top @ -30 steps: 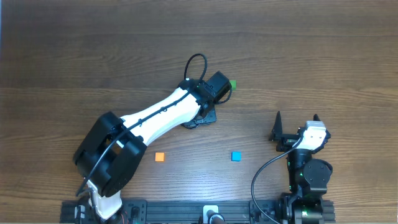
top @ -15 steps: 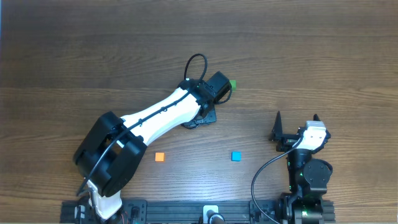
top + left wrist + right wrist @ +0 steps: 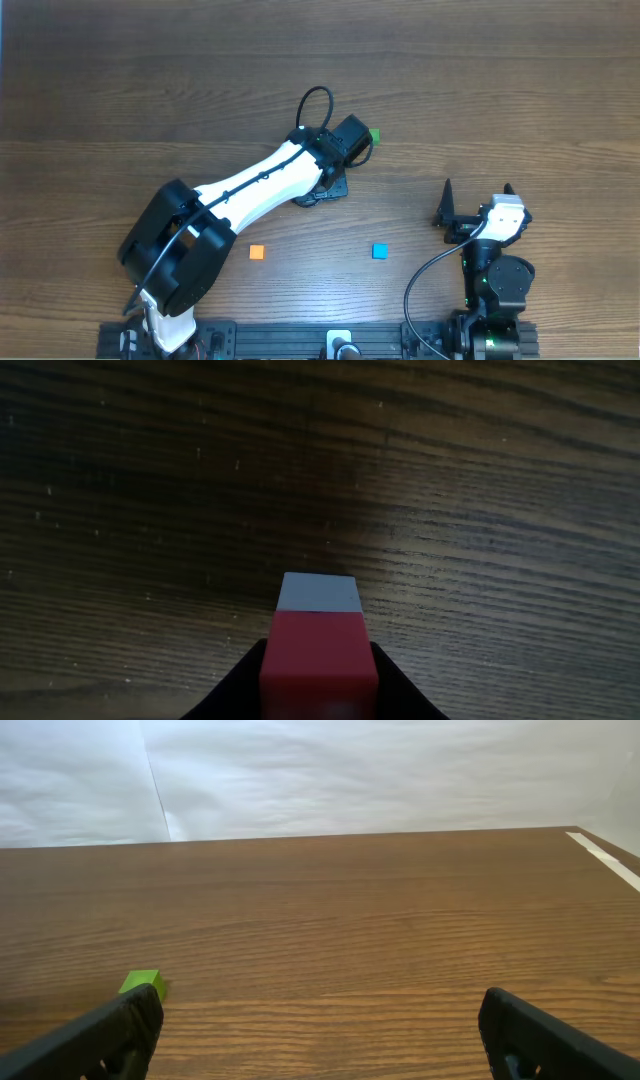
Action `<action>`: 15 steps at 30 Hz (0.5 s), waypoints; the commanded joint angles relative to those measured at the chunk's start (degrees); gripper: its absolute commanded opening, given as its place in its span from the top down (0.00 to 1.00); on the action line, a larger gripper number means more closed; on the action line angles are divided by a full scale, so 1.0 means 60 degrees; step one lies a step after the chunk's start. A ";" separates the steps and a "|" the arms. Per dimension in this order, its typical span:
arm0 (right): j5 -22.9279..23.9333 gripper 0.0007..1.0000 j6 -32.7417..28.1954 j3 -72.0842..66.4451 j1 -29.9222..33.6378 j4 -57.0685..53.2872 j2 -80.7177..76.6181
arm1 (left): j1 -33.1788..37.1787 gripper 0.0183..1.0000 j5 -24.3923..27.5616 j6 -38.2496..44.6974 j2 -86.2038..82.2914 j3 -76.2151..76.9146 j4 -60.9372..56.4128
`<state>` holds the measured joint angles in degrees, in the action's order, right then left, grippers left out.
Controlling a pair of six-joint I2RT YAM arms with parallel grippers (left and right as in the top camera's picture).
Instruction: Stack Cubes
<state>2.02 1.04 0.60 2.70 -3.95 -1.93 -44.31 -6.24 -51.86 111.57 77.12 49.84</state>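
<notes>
My left gripper [image 3: 318,682] is shut on a red cube [image 3: 318,650], its dark fingers [image 3: 250,670] pressing both sides. A pale grey cube [image 3: 320,593] shows just past the red one, edge to edge with it; I cannot tell whether they rest on each other. From above, the left gripper [image 3: 320,190] sits low at the table's middle. A green cube [image 3: 374,135] lies just beyond the left wrist and also appears as the green cube [image 3: 143,983]. An orange cube [image 3: 257,252] and a blue cube [image 3: 379,250] lie nearer the bases. My right gripper [image 3: 476,198] stands open and empty at the right.
The wooden table [image 3: 120,90] is bare across its far half and left side. A black cable [image 3: 318,100] loops above the left wrist. White sheeting [image 3: 350,770] hangs behind the table's far edge.
</notes>
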 commanded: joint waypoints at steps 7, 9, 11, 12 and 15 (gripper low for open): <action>-0.0047 0.01 -0.0047 -0.0051 0.0062 -0.0025 0.0080 | 0.0029 0.66 -0.0004 0.0102 0.0157 -0.0069 -0.0029; -0.0047 0.01 -0.0047 -0.0051 0.0062 -0.0025 0.0080 | 0.0029 0.61 -0.0004 0.0102 0.0157 -0.0069 -0.0029; -0.0047 0.01 -0.0047 -0.0051 0.0062 -0.0029 0.0080 | 0.0029 0.46 -0.0004 0.0098 0.0157 -0.0069 -0.0033; -0.0047 0.01 -0.0047 -0.0051 0.0062 -0.0029 0.0080 | 0.0029 0.32 -0.0004 0.0098 0.0153 -0.0069 -0.0036; -0.0047 0.01 -0.0047 -0.0051 0.0062 -0.0029 0.0080 | 0.0029 0.07 -0.0011 0.0098 -0.0117 -0.0069 -0.0058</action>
<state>2.02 1.02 0.60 2.70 -3.95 -1.93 -44.31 -6.24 -51.13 111.57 77.12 49.82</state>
